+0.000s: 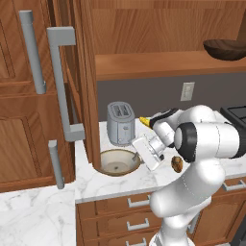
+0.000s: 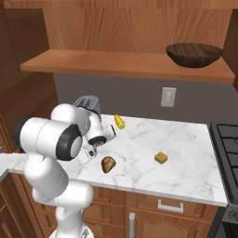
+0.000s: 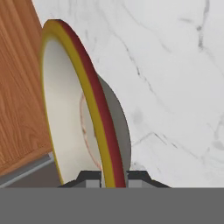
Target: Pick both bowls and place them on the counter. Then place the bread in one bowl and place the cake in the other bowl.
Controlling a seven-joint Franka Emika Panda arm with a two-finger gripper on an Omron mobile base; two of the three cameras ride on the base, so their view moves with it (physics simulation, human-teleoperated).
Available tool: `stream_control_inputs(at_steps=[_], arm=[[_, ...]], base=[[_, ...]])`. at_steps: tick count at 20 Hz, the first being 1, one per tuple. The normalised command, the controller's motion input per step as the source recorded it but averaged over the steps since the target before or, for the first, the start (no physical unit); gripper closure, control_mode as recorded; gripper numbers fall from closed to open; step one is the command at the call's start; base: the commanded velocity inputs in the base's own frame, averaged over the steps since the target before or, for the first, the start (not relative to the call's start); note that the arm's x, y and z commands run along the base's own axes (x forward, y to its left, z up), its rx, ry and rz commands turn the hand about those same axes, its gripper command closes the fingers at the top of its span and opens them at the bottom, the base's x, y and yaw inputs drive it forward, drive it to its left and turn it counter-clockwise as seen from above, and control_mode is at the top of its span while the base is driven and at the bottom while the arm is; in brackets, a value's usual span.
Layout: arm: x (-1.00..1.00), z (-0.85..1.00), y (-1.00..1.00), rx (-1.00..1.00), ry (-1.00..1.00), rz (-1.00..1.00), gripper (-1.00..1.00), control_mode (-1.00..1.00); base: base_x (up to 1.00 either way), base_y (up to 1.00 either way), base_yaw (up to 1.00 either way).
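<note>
Marble counter (image 1: pixel 120 180) — gripper (image 3: pixel 114 177) apparently clamped on the beige bowl's (image 1: pixel 117 161) rim.

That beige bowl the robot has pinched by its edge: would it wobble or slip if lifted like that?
Probably stiff: the beige bowl looks like glazed ceramic, so it would not bend. The gripper clamps only its thin rim, so the bowl may well swing or tilt. The smooth glaze could let it slip.
</note>
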Motion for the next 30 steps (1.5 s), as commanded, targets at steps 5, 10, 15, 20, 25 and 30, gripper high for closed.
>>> stream_control_inputs(at_steps=[5, 10, 15, 20, 25, 30], arm=[[0.21, -0.21, 0.01, 0.00, 0.00, 0.00, 1.00, -1.00], [0.04, -0.20, 0.09, 0.00, 0.00, 0.01, 1.00, -1.00], [-0.02, -0.32, 0.10, 0.00, 0.00, 0.01, 1.00, -1.00], [0.00, -0.39, 0.07, 0.00, -0.01, 0.02, 1.00, -1.00], [-0.11, -0.33, 0.03, 0.00, -0.02, 0.04, -1.00, -1.00], [-0.15, -0.04, 0.00, 0.00, -0.05, 0.02, -1.00, -1.00]], base=[[0.00, 0.00, 0.00], [0.00, 0.00, 0.00], [0.00, 0.00, 0.00], [0.00, 0.00, 0.00], [0.00, 0.00, 0.00], [0.00, 0.00, 0.00]])
